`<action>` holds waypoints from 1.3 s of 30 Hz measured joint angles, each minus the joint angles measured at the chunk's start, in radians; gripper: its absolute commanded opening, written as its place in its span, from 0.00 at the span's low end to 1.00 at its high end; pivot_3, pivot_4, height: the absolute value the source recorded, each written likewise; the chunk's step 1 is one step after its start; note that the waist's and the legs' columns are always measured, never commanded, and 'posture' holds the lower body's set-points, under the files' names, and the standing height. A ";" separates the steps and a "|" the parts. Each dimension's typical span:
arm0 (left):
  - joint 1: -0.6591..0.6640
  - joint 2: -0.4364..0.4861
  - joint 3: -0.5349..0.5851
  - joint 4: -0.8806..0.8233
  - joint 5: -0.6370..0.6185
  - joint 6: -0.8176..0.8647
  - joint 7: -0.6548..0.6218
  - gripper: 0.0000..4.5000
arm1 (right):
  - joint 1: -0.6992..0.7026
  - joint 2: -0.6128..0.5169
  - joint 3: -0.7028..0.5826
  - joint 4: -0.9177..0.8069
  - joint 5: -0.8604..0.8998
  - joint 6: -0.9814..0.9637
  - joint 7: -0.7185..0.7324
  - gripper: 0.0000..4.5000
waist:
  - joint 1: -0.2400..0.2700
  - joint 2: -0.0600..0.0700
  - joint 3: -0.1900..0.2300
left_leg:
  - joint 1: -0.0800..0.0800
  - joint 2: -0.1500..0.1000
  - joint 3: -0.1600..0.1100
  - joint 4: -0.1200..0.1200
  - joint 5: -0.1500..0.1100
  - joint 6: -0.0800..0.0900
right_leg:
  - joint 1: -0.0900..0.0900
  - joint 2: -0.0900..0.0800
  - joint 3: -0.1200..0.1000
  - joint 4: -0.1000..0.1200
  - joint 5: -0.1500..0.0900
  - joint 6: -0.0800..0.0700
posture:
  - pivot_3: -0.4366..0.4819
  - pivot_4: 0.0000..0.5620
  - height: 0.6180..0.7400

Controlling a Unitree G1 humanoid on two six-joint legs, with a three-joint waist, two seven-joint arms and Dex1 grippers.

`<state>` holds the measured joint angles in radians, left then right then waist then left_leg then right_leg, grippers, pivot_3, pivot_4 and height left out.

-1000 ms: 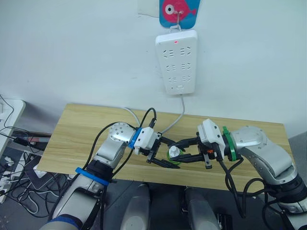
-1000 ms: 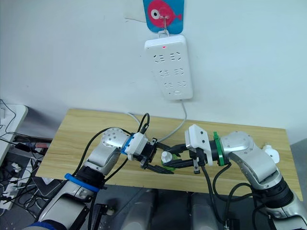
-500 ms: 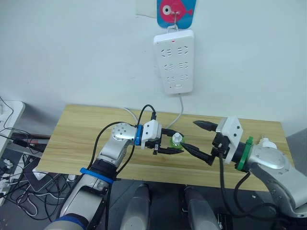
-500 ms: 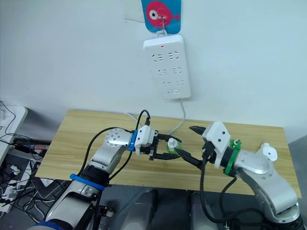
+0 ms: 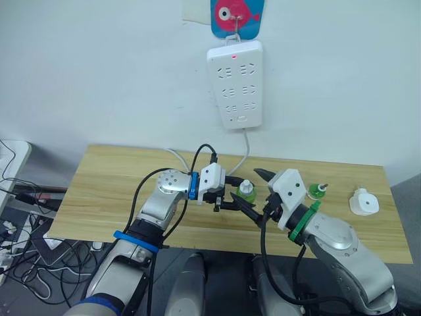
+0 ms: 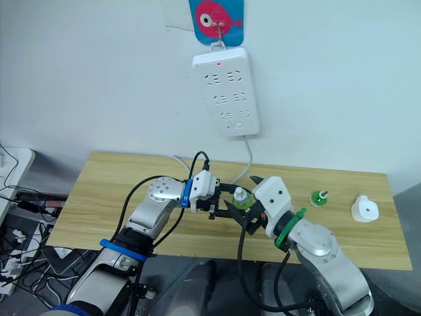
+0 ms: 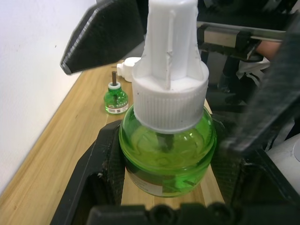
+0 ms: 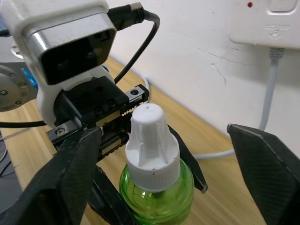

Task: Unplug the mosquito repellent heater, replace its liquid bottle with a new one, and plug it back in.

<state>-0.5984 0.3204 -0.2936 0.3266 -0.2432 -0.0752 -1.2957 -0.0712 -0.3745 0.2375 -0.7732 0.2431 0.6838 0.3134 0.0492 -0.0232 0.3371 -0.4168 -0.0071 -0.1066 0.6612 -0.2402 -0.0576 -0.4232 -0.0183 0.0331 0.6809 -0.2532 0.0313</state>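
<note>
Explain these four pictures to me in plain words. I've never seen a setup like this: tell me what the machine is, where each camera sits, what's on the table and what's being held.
This is a humanoid robot with two arms, each ending in a gripper with two black fingers. Two pictures come from cameras in its head, looking down over a wooden table. The other two come from cameras on its wrists, looking along each gripper's fingers.

The left gripper is shut on a green bottle with a white cap; the left wrist view shows its fingers clamping the bottle's sides. The right gripper is open, its fingers either side of that cap.

Further right on the table stand a second green bottle without a cap and the white mosquito repellent heater, unplugged. A white power strip hangs on the wall above.
</note>
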 measured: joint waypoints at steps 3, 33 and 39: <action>0.001 0.000 0.000 0.000 0.004 0.000 0.000 0.50 | 0.013 0.005 0.005 -0.001 -0.008 0.000 -0.010 0.54 | 0.000 0.000 0.000 | 0.000 0.000 0.000 0.000 0.000 0.000 | 0.000 0.000 0.000 0.000 0.000 0.000 | 0.67 0.48 1.00; 0.079 0.101 -0.010 -0.161 -0.063 0.001 -0.164 0.50 | -0.396 -0.374 -0.091 0.488 0.239 -0.337 0.997 0.94 | 0.034 0.000 -0.001 | -0.001 -0.001 -0.003 0.001 0.000 0.000 | 0.001 -0.002 -0.003 -0.001 0.000 0.000 | 0.73 0.50 1.00; 0.063 0.075 0.008 -0.105 -0.046 -0.006 -0.113 0.50 | -0.142 -0.397 -0.242 0.183 0.326 -0.149 0.747 0.99 | 0.034 -0.001 -0.001 | 0.000 0.000 -0.001 0.001 0.000 0.000 | 0.001 -0.002 -0.001 0.000 0.000 0.000 | 0.70 0.51 1.00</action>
<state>-0.5354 0.3958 -0.2858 0.2217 -0.2888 -0.0811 -1.4091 -0.2132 -0.7717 -0.0042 -0.5902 0.5690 0.5352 1.0603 0.0832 -0.0237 0.3364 -0.4172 -0.0068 -0.1077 0.6618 -0.2403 -0.0571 -0.4221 -0.0201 0.0325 0.6808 -0.2529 0.0308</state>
